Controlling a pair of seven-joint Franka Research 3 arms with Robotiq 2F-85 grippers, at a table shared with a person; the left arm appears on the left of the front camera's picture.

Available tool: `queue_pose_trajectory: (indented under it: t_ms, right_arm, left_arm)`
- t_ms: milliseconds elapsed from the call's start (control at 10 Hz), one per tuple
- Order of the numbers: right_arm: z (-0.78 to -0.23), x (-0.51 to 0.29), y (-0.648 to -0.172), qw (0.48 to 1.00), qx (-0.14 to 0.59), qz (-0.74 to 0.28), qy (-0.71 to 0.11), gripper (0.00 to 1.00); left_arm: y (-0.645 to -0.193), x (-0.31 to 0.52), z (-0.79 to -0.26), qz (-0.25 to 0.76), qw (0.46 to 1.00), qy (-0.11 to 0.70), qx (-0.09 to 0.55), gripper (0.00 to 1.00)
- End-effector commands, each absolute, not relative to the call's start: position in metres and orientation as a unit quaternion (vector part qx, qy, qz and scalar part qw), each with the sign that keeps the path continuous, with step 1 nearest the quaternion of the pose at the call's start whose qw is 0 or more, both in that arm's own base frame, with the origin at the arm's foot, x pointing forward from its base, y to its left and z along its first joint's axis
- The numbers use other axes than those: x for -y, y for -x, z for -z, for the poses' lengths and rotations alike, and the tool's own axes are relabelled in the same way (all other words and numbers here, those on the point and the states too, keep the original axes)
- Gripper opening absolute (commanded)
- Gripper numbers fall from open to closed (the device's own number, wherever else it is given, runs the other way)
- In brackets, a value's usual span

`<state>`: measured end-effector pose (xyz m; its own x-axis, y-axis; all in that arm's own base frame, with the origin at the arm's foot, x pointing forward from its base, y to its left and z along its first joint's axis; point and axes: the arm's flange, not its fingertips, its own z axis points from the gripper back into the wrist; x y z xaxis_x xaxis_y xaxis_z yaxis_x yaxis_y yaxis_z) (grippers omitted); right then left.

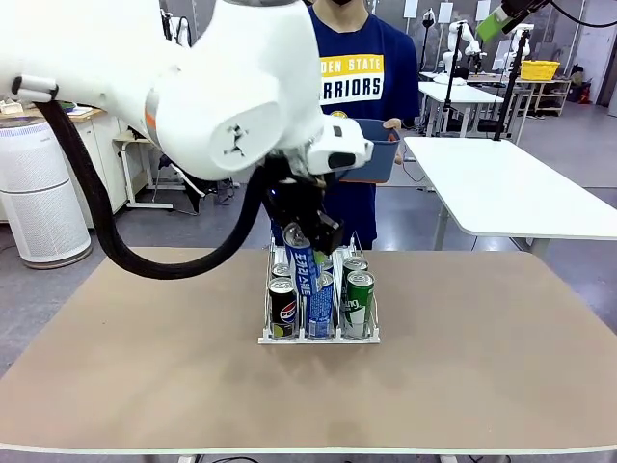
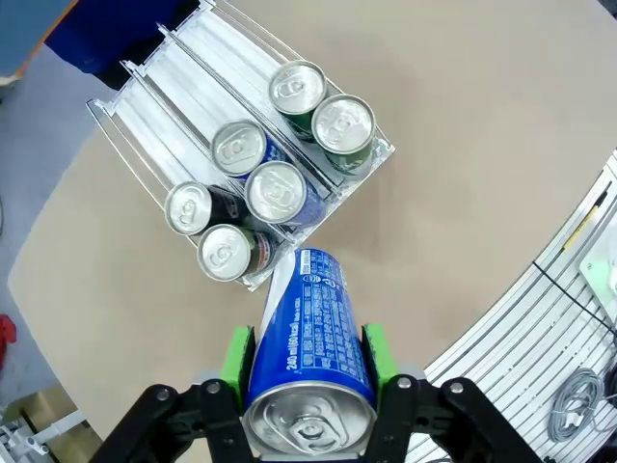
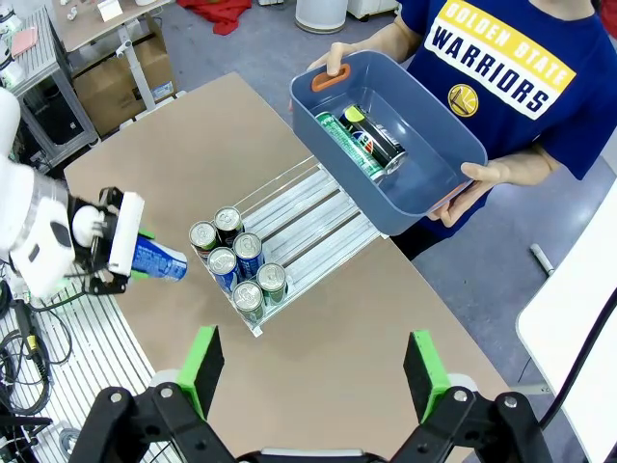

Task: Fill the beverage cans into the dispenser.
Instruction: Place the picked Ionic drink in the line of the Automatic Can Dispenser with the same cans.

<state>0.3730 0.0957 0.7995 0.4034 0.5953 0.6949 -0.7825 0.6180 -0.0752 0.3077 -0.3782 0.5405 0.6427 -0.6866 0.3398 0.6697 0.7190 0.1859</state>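
- The worktop (image 1: 482, 367), brown and rounded at the corners, lies far below the right fingers (image 3: 204, 367) and nearer beneath the left fingers (image 2: 236, 357).
- A person (image 3: 501, 77) in a dark blue shirt stands at the far edge, beyond both sets of fingertips.
- The dark blue tub (image 3: 424, 207) is held up in the person's two hands, past the rack as seen from the right fingers. A green can (image 3: 339, 143) and a black can (image 3: 374, 143) lie flat inside it.
- The dispenser (image 2: 193, 77) sits on the worktop just beyond the left fingertips. Its far lane stretches are bare.
- Six cans stand upright at the rack's end nearest the left fingers, two per lane: green pair (image 2: 342, 125), blue-and-white pair (image 2: 277, 190), black pair (image 2: 224, 253).
- The left fingers pinch a blue-and-white can (image 2: 313, 338) by its sides near the silver top. Its other end points at the rack's front cans, and it hangs tilted short of the rack's front edge.
- The right fingers are spread wide with nothing between them, and the rack shows ahead through the gap.
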Motion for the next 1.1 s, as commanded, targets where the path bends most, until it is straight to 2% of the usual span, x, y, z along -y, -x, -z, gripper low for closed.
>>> queue_pose_trajectory:
  t_ms: [0,700,800,1000]
  right_arm:
    - [-0.798,-0.096,-0.373,0.828,0.352,-0.416,-0.133,1.00]
    - [-0.798,-0.096,-0.373,0.828,0.352,-0.416,-0.133,1.00]
    - [-0.798,-0.096,-0.373,0.828,0.352,-0.416,-0.133,1.00]
    - [-0.798,-0.096,-0.373,0.828,0.352,-0.416,-0.133,1.00]
  left_arm:
    - [-0.307,0.399,-0.526,0.381,0.896,-0.054,0.222,0.57]
    - [-0.328,0.409,-0.476,0.412,0.883,-0.033,0.221,0.57]
    - [-0.320,0.405,-0.481,0.433,0.879,-0.007,0.198,0.57]
    - [-0.328,0.411,-0.478,0.413,0.887,-0.039,0.205,0.57]
